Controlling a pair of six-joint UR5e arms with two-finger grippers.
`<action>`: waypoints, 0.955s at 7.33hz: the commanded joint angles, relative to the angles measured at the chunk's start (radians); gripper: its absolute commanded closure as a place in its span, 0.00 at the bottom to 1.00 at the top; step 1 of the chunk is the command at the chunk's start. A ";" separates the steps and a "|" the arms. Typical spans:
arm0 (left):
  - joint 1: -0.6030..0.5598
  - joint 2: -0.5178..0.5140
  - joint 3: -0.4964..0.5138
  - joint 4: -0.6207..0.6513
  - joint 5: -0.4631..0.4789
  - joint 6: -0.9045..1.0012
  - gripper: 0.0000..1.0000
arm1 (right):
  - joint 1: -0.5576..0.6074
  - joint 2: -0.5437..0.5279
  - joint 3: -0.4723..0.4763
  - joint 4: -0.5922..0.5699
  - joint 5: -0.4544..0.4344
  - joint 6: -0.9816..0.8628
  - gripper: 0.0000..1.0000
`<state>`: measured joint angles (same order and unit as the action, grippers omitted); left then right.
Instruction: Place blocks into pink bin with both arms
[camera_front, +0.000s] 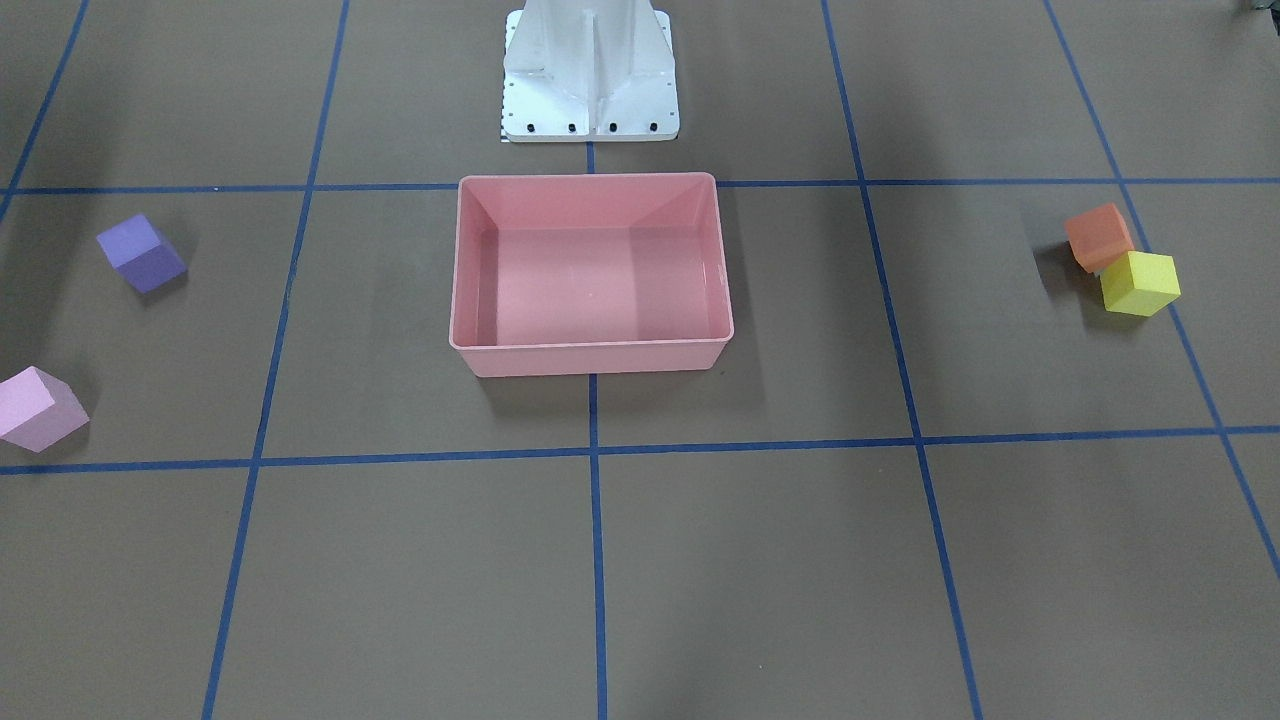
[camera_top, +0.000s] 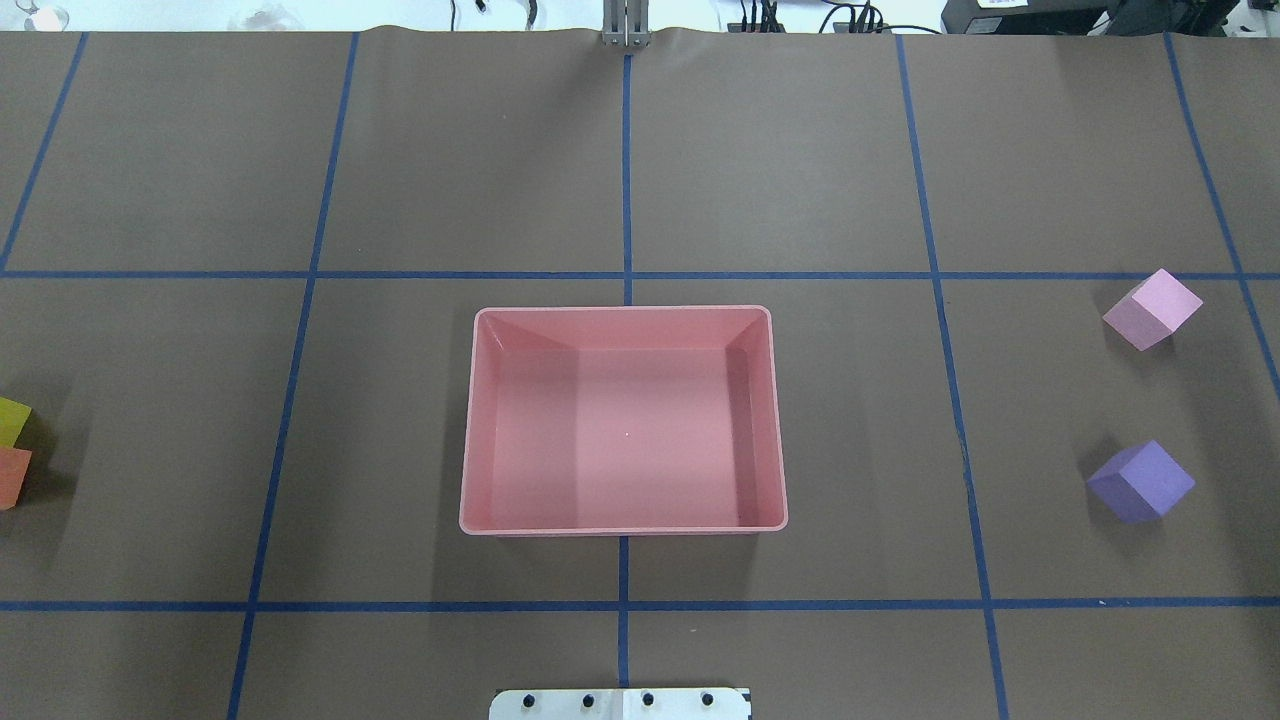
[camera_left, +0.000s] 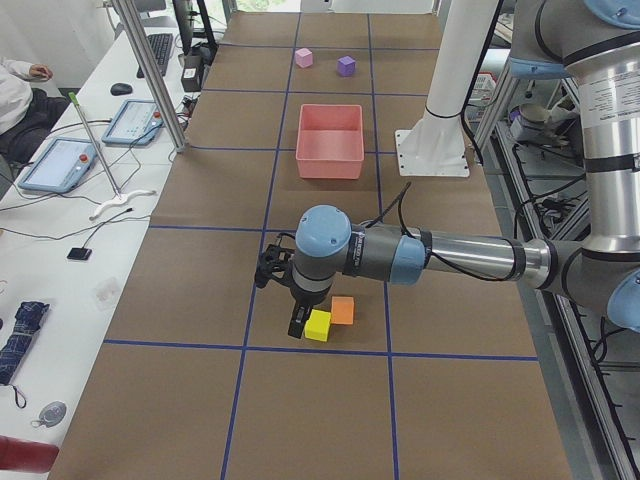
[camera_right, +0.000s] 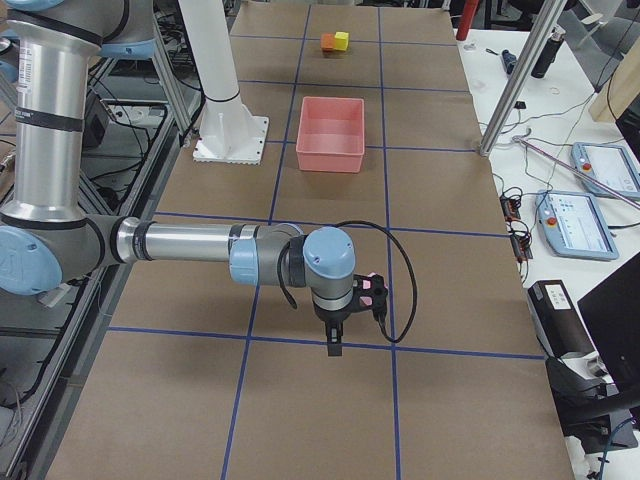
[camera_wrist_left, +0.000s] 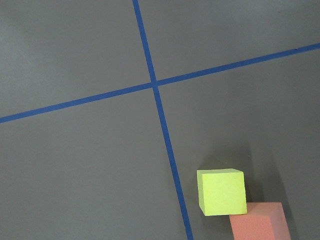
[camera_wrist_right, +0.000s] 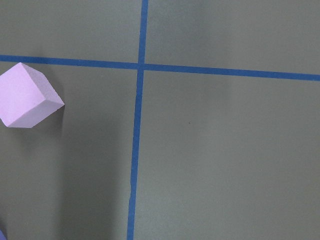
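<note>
The pink bin (camera_top: 620, 309) stands empty at the table's middle. The yellow block (camera_front: 1139, 283) and orange block (camera_front: 1098, 236) touch each other on my left side. The purple block (camera_front: 141, 254) and light pink block (camera_front: 38, 408) lie apart on my right side. My left gripper (camera_left: 298, 328) hangs well above the table; I cannot tell if it is open. My right gripper (camera_right: 335, 345) points down over the table; I cannot tell its state. The left wrist view shows the yellow block (camera_wrist_left: 221, 192), the right wrist view the light pink block (camera_wrist_right: 27, 96).
The white pedestal base (camera_front: 590, 80) stands just behind the bin. Blue tape lines (camera_top: 625, 180) grid the brown table. Metal posts (camera_left: 150, 70) and desks with tablets (camera_left: 60, 165) line the operators' side.
</note>
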<state>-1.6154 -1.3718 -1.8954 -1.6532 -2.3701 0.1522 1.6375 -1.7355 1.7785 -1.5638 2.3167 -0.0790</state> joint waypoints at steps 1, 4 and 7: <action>0.023 -0.049 0.033 -0.017 -0.071 -0.003 0.00 | -0.001 0.002 0.009 -0.001 0.024 0.001 0.00; 0.122 -0.047 0.079 -0.137 -0.097 -0.057 0.00 | -0.001 -0.036 -0.037 0.205 0.089 0.001 0.00; 0.210 0.032 0.087 -0.248 -0.027 -0.210 0.00 | -0.001 -0.039 -0.062 0.229 0.099 0.007 0.00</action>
<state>-1.4331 -1.3832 -1.8137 -1.8279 -2.4464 0.0027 1.6368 -1.7735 1.7204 -1.3418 2.4120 -0.0735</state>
